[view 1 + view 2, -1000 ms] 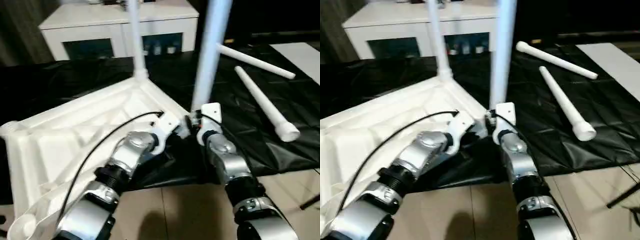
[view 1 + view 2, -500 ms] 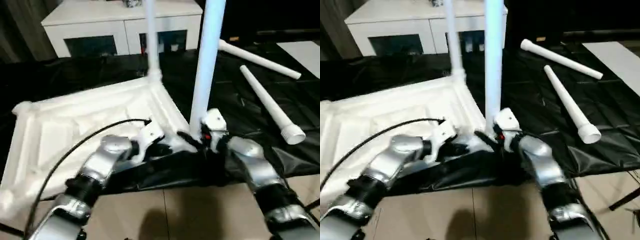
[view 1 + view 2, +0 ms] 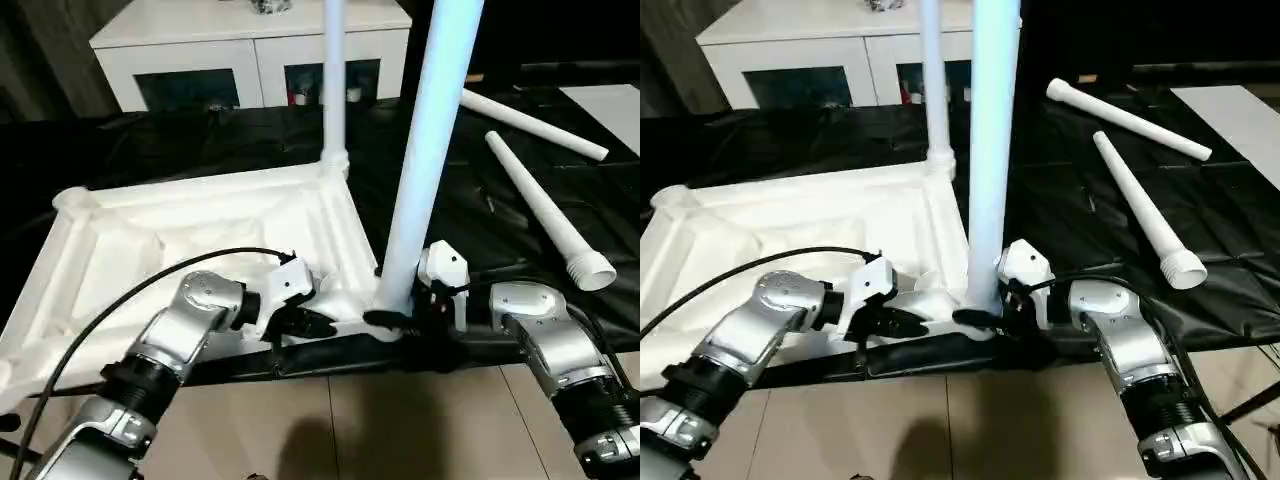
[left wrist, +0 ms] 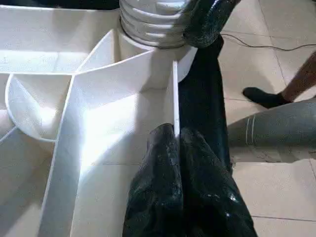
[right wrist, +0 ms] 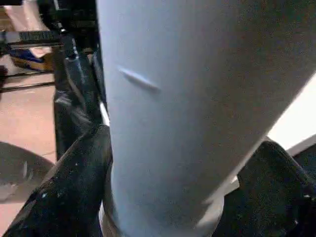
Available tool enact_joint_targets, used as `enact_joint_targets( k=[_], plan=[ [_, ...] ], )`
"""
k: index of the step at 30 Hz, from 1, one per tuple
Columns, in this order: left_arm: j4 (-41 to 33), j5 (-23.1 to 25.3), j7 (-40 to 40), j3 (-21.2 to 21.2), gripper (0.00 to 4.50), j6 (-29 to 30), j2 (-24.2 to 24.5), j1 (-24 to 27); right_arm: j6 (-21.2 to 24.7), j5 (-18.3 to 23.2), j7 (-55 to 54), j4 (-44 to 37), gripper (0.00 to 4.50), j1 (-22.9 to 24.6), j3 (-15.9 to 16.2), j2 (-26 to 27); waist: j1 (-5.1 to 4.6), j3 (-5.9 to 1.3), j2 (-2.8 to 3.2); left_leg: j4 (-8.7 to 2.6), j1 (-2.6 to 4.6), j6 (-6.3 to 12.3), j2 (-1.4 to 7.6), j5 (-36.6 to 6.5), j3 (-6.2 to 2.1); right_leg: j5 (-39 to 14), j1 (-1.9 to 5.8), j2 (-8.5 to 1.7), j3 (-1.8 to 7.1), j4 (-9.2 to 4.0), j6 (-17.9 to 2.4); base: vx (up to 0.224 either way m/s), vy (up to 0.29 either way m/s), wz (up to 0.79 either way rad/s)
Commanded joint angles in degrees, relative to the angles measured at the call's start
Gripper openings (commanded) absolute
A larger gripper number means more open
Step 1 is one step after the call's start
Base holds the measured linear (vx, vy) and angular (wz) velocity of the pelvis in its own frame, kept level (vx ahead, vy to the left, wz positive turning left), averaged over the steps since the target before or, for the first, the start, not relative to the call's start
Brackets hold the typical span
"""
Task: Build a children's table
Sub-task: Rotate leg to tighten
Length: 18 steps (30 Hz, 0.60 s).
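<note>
Two loose legs [image 3: 545, 205] on black sheet [image 3: 560, 250], cabinet [image 3: 250, 50] behind

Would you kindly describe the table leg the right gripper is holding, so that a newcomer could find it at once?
Start at the upturned white tabletop lying on the black sheet. At its near corner, closest to the robot, a leg stands in the socket, with the right gripper clasping its base. The far-corner leg stands ungripped, and two loose legs lie flat.

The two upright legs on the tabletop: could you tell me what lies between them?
Between the far leg and near leg runs the tabletop's bare white side rim, seen in both eye views.
</note>
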Motion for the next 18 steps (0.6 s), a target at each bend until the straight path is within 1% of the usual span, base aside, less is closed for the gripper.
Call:
enact_joint_targets(
  k=[1, 3, 4, 5, 6, 8, 9, 10, 11, 12, 18],
  plan=[
    [-2.0, -1.0, -2.3, -0.6, 0.00, 0.1, 0.4, -0.1, 0.5, -0.5, 0.5, -0.8, 3.52, 0.1, 0.4, -1.1, -0.16, -3.65, -1.06, -3.59, 1.24, 6.21, 2.10, -7.7, -0.80, 0.0, 2.34, -2.38, 1.54, -3.21, -16.2, 0.000, 0.000, 0.00],
    [-1.9, -1.0, -2.0, -0.5, 0.00, 0.1, 0.3, -0.2, 0.5, -0.8, 0.2, -0.1, 3.39, -0.4, 0.4, -1.0, -0.11, -3.70, -0.97, -3.51, 1.26, 6.42, 2.07, -7.4, -0.78, 0.6, 2.32, -2.41, 1.53, -3.15, -16.2, 0.000, 0.000, 0.00],
    [-1.9, -1.0, -1.9, -0.5, 0.00, 0.1, 0.3, -0.2, 0.7, -0.7, 0.3, 0.1, 3.29, -0.5, 0.4, -1.0, -0.15, -3.67, -1.02, -3.50, 1.21, 6.53, 2.05, -7.3, -0.77, 0.8, 2.33, -2.39, 1.51, -3.16, -16.3, 0.000, 0.000, 0.00],
    [-1.9, -1.0, -1.9, -0.5, 0.00, 0.1, 0.3, -0.2, 0.7, -0.7, 0.3, 0.1, 3.29, -0.5, 0.4, -1.0, -0.14, -3.66, -1.01, -3.51, 1.22, 6.54, 2.06, -7.5, -0.76, 0.6, 2.33, -2.41, 1.51, -3.20, -16.3, 0.000, 0.000, 0.00],
    [-1.9, -1.0, -2.0, -0.6, 0.00, 0.1, 0.4, -0.2, 0.7, -0.8, 0.3, 0.1, 3.15, -0.6, 0.4, -1.1, -0.14, -3.66, -1.12, -3.49, 1.22, 6.51, 2.03, -7.6, -0.75, 0.3, 2.35, -2.41, 1.52, -3.21, -16.2, 0.000, 0.000, 0.00],
    [-1.9, -1.0, -2.1, -0.6, 0.00, 0.1, 0.5, -0.2, 0.5, -1.0, 0.8, 0.4, 2.96, -0.7, 0.7, -1.4, -0.12, -3.66, -1.06, -3.47, 1.23, 6.48, 2.05, -7.5, -0.76, 0.0, 2.36, -2.43, 1.53, -3.22, -16.2, 0.000, 0.000, 0.00],
    [-1.9, -1.0, -2.2, -0.6, 0.00, 0.1, 0.5, -0.2, 0.3, -1.2, 1.0, 0.5, 2.96, -0.7, 0.8, -1.5, -0.14, -3.68, -1.05, -3.48, 1.19, 6.45, 2.04, -7.4, -0.78, 0.1, 2.39, -2.42, 1.50, -3.19, -16.2, 0.000, 0.000, 0.00],
    [-1.9, -1.0, -2.2, -0.6, 0.00, 0.1, 0.5, -0.2, 0.3, -1.2, 1.0, 0.5, 2.78, -0.7, 0.8, -1.5, -0.14, -3.67, -1.07, -3.47, 1.21, 6.43, 2.04, -7.4, -0.78, 0.1, 2.37, -2.38, 1.49, -3.19, -16.2, 0.000, 0.000, 0.00],
    [-1.9, -1.0, -2.3, -0.7, 0.00, 0.2, 0.5, -0.1, 0.4, -1.3, 1.2, 0.5, 2.75, -0.6, 0.8, -1.6, -0.12, -3.68, -0.99, -3.46, 1.31, 6.39, 2.07, -7.6, -0.78, -0.1, 2.33, -2.39, 1.51, -3.20, -16.2, 0.000, 0.000, 0.00],
    [-1.8, -0.9, -2.3, -0.7, 0.00, 0.2, 0.6, -0.1, 0.3, -1.5, 1.3, 0.6, 2.75, -0.5, 0.9, -1.7, -0.12, -3.72, -1.06, -3.40, 1.27, 6.43, 2.04, -7.4, -0.76, 0.3, 2.36, -2.37, 1.53, -3.15, -16.2, 0.000, 0.000, 0.00],
    [-1.7, -0.7, -1.9, -0.7, 0.00, 0.6, 0.4, 0.2, 1.3, -2.2, -0.4, 0.8, 2.69, 0.2, 0.8, -1.2, -0.08, -3.78, -1.03, -3.29, 1.19, 6.90, 2.01, -6.5, -0.79, 1.4, 2.42, -2.34, 1.46, -2.99, -16.5, 0.000, 0.000, 0.00]
  ],
)
